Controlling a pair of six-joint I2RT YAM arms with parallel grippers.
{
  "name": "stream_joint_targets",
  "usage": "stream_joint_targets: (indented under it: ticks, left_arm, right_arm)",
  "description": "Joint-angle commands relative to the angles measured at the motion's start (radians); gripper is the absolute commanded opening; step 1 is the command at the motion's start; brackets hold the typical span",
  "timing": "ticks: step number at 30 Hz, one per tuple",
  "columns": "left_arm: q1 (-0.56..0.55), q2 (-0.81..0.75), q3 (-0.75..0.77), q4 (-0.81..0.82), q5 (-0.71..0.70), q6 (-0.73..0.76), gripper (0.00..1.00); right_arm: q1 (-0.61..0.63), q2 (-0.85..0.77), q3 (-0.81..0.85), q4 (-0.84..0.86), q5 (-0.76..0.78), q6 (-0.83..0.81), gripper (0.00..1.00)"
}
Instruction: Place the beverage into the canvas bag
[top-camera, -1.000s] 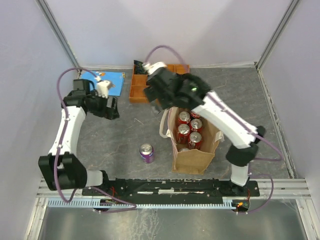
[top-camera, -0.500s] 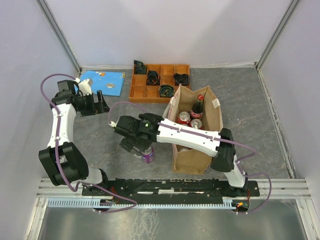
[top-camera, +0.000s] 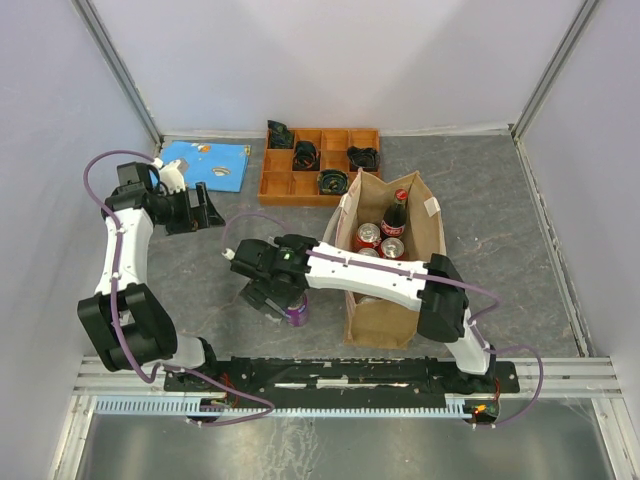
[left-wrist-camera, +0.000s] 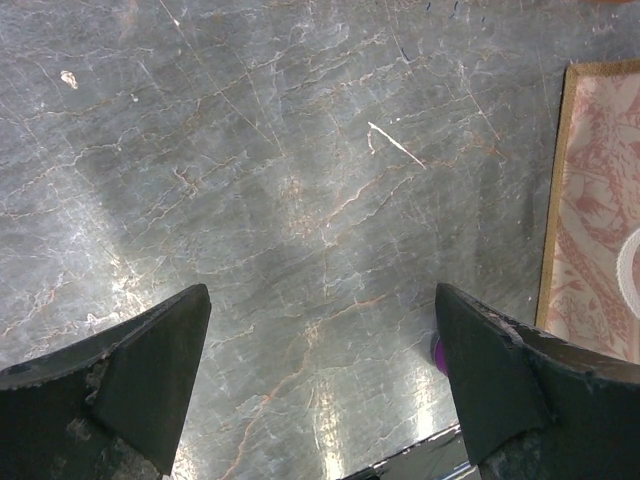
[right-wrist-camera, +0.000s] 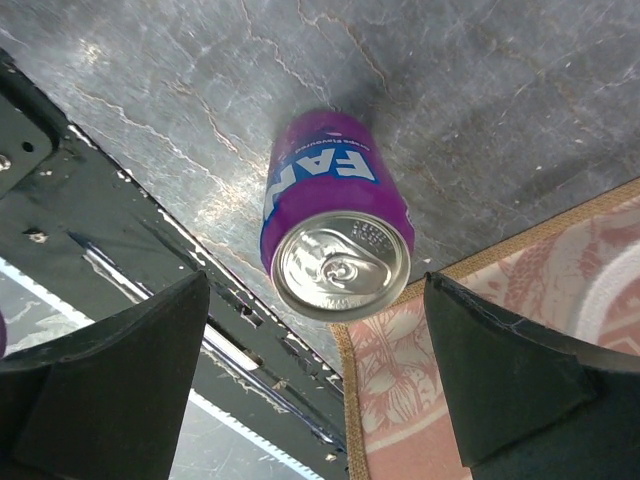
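Purple soda can (top-camera: 295, 312) stood upright on the tabletop (top-camera: 500, 200), outside the canvas bag (top-camera: 385, 318), just beside the bag wall that faced the left arm, near the bag's front corner. The can was not in the bag.

The right arm reached across in front of the bag, and the right tool (top-camera: 277, 297) hung over the can. In the right wrist view the right tool (right-wrist-camera: 315, 282) was released: both fingers (right-wrist-camera: 110, 380) were spread wide with the can (right-wrist-camera: 335, 235) between them, and a clear gap showed on each side, nothing gripped. The silver lid with its pull tab faced the camera. The bag's red-printed side (right-wrist-camera: 400, 400) showed right next to the can.

The bag stood upright and open. Inside it were red cans (top-camera: 368, 237) and a dark bottle with a red cap (top-camera: 397, 212).

The left tool (top-camera: 205, 208) was well away from the bag, out past the can, near a blue mat (top-camera: 208, 163). It was also released, fingers apart over bare tabletop, holding nothing (left-wrist-camera: 320, 290).

An orange compartment tray (top-camera: 320, 165) sat behind the bag, close to its far end.
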Motion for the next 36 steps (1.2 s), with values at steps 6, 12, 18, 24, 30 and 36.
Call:
stream_joint_targets:
  ticks: [6,12,18,24,30,36]
  left_arm:
    - [0.003,-0.037,-0.003,0.028,0.049,-0.020,0.99]
    - [0.004,-0.031,-0.003,0.028,0.056,-0.020,0.98]
    - [0.003,-0.026,0.003,0.031,0.063,-0.022,0.98]
    - [0.004,-0.018,0.003,0.035,0.071,-0.027,0.98]
    - [0.003,-0.016,0.009,0.038,0.078,-0.033,0.97]
    - [0.003,-0.016,0.020,0.035,0.086,-0.033,0.97]
  right_arm:
    - [-0.015,0.025,-0.070,0.077,-0.005,0.035,0.95]
    - [-0.021,0.036,-0.071,0.075,-0.010,0.038,0.91]
    - [-0.023,0.040,-0.071,0.043,-0.004,0.042,0.73]
    - [-0.029,0.040,-0.066,0.008,-0.003,0.043,0.44]
    - [-0.035,0.039,0.015,-0.032,0.027,0.042,0.20]
    - [-0.050,0.056,0.273,-0.107,0.056,0.023,0.14]
